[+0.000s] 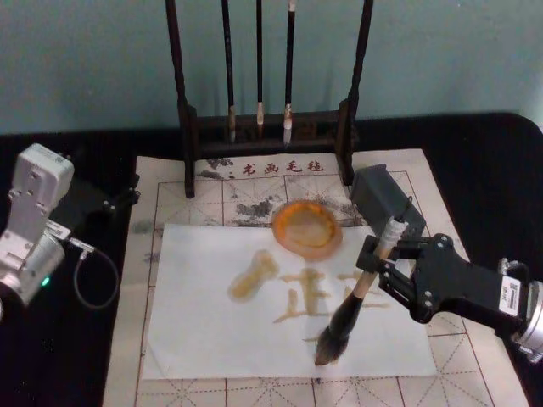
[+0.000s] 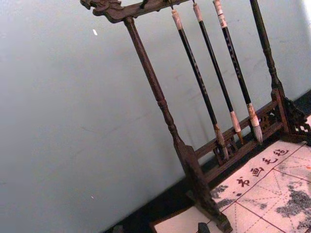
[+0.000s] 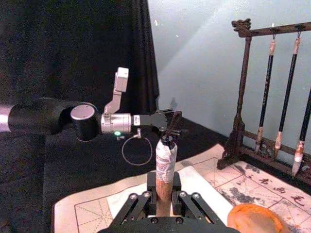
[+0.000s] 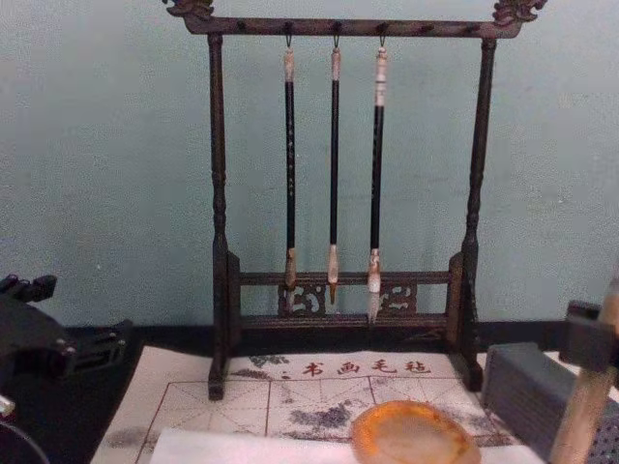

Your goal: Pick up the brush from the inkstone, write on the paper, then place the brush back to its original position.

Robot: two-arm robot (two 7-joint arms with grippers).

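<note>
The brush (image 1: 348,312) is standing tilted, its bristles touching the near right part of the paper (image 1: 212,326) and its handle leaning away and rightward. The right gripper (image 1: 379,254) is pinching that handle partway up with its fingers. Farther off, at the paper's far edge, the inkstone (image 1: 307,227) is lying left of the fingers, so the return is probably asking for a short far-left carry. The left gripper (image 1: 114,202) is sitting parked at the desk's left.
</note>
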